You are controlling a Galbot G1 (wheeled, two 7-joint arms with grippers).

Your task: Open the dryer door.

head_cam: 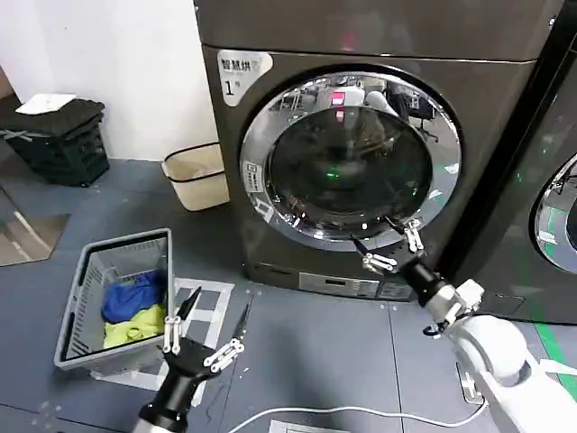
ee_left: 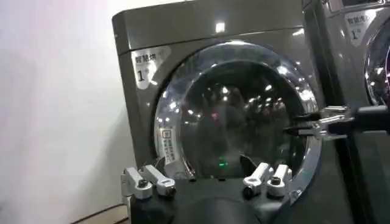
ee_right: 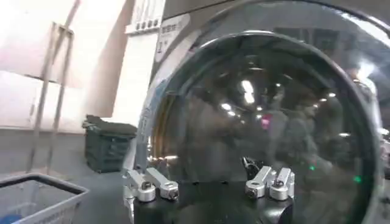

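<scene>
The dryer door [head_cam: 347, 153] is a round chrome ring around dark glass on the grey machine with the "1" sticker [head_cam: 233, 87]. It looks shut against the machine's front. My right gripper [head_cam: 372, 233] is open, with its fingertips at the lower right part of the chrome ring. The left wrist view shows the door [ee_left: 237, 109] with the right gripper [ee_left: 303, 126] at the ring's edge. In the right wrist view the door [ee_right: 274, 109] is very close ahead of the right gripper [ee_right: 207, 176]. My left gripper [head_cam: 209, 323] hangs open over the floor, away from the door, and it [ee_left: 207, 176] faces the door.
A grey laundry basket [head_cam: 90, 271] with blue and yellow clothes stands on the floor at the left. A beige bin [head_cam: 196, 176] and a black crate [head_cam: 59, 140] stand by the wall. A second machine [head_cam: 559, 207] is at the right. A white cable [head_cam: 343, 413] lies on the floor.
</scene>
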